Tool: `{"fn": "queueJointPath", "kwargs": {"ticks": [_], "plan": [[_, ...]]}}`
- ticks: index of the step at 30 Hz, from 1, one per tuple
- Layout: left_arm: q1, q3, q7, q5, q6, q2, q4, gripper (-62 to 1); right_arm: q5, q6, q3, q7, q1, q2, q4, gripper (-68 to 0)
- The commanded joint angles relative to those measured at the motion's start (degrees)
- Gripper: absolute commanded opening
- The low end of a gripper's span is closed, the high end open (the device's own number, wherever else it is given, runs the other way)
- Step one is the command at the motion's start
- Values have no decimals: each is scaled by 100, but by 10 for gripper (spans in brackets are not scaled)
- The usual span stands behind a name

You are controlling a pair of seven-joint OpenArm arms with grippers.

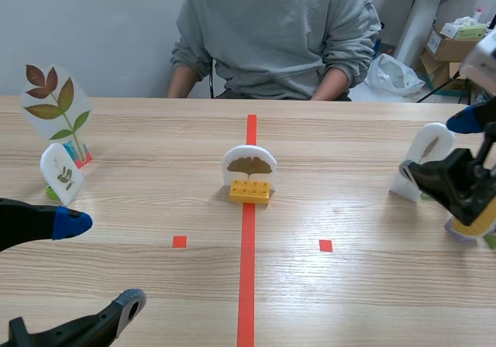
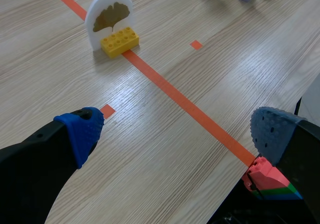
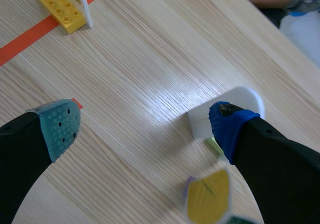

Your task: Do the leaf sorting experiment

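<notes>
Ginkgo card in its yellow brick sits mid-table on the tape line, broad face toward me, long axis running left-right. My left gripper is wide open and empty at near left; the card lies farther out and right of it. My right gripper, also wide and empty, sits at the right edge beside a white leaf card. Left looks nearer, I'd judge.

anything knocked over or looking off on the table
Nothing is spilled or broken. The small white leaf card on the left arm's side seems to lean sideways, unlike the ginkgo card, which stands upright on its yellow brick in the middle.
</notes>
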Motion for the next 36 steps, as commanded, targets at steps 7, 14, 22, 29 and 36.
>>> {"fn": "queueJointPath", "kwargs": {"ticks": [7, 14, 22, 29, 36], "plan": [[-28, -7, -81, -57, 33, 31, 11, 14, -142, 46, -1884, 160, 2146, -37, -1884, -150], [-28, -15, -37, -55, 52, 197, 11, 14, -557, 46, -3226, 374, 3410, -575, -3132, -150], [-28, -15, 70, -55, 52, 221, 11, 14, -1233, 46, -4096, 828, 4181, -1261, -4269, -150], [-28, -24, 214, -55, 52, 221, 11, 14, -1818, 46, -4367, 1523, 4468, -1845, -5191, -150], [-28, -26, 214, -55, 52, 219, 11, 14, -1978, -48, -4367, 2031, 4439, -2081, -5617, -151]]}}
